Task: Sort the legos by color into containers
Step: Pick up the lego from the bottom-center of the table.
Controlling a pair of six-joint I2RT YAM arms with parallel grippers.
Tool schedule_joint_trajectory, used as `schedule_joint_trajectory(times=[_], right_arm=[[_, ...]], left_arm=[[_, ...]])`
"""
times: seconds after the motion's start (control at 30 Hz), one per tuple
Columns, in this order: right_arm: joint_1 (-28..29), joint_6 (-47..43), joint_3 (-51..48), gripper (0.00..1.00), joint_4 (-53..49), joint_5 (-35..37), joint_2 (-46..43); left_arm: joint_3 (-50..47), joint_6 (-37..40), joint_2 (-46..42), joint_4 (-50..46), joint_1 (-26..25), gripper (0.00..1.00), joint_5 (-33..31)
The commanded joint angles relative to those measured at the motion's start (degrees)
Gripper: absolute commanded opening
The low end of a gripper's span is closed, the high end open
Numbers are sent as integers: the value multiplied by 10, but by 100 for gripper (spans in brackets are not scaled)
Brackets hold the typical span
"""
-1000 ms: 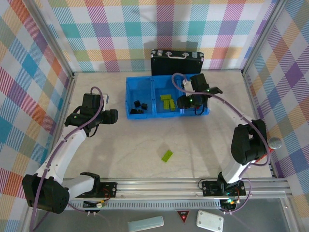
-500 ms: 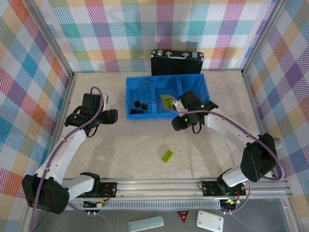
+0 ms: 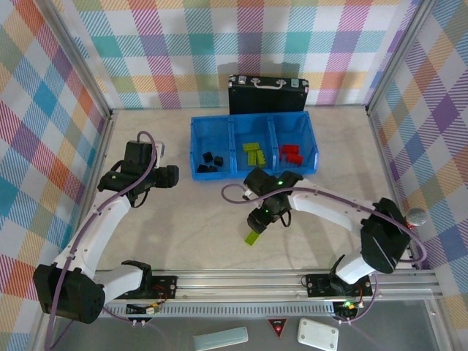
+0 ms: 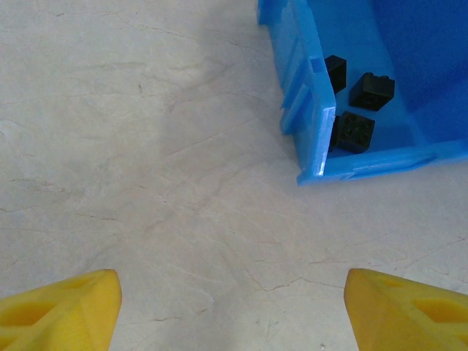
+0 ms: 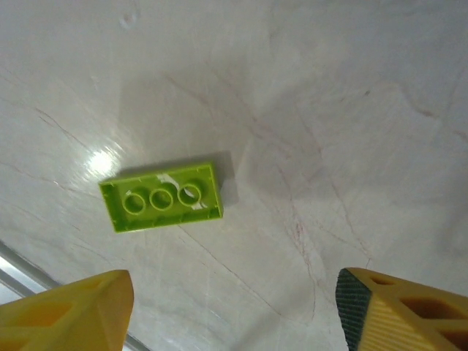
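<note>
Nearest the arms' bases, one lime-green brick (image 5: 161, 197) lies loose on the pale table (image 3: 183, 234), hollow underside up, well apart from everything else. The right gripper (image 5: 234, 292) hovers just above it with its yellow fingers spread wide and nothing between them. This looks like the approach to a pick. In the right wrist view the brick sits left of the middle of the gap, and its long side runs roughly along the line from finger to finger. A sound grasp probably means sliding over until the brick is centred, perhaps turning the wrist so the pads close across the short width, and only then dropping to the table. Farther out on the left, the left gripper (image 4: 232, 292) hangs empty and wide open just beside the near left corner of the blue bin (image 3: 196, 146), clear of the right arm's route. Beyond that, the bin holds black bricks (image 3: 208, 161) in its left compartment, green bricks (image 3: 254, 152) in the middle and red bricks (image 3: 290, 153) on the right, so the loose one belongs in the middle. The bin's near wall must be cleared on the way. A black briefcase (image 3: 267, 93) stands behind the bin, out of the way.
</note>
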Motion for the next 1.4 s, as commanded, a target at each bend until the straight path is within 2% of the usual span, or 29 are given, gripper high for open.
schedule_joint_trajectory(times=[0.0, 0.07, 0.23, 0.8, 1.37], right_arm=[[23, -12, 30, 80, -49, 26, 35], [34, -13, 41, 91, -55, 26, 57], [55, -25, 67, 100, -67, 27, 105], [79, -50, 106, 99, -64, 19, 205], [100, 2, 121, 99, -71, 27, 241]], left_arm=[[8, -3, -11, 4, 9, 80, 2], [8, -3, -10, 4, 10, 80, 2], [9, -4, -7, 4, 10, 80, 1], [8, -3, 2, 3, 10, 80, -4], [9, -3, 5, 2, 10, 80, -4]])
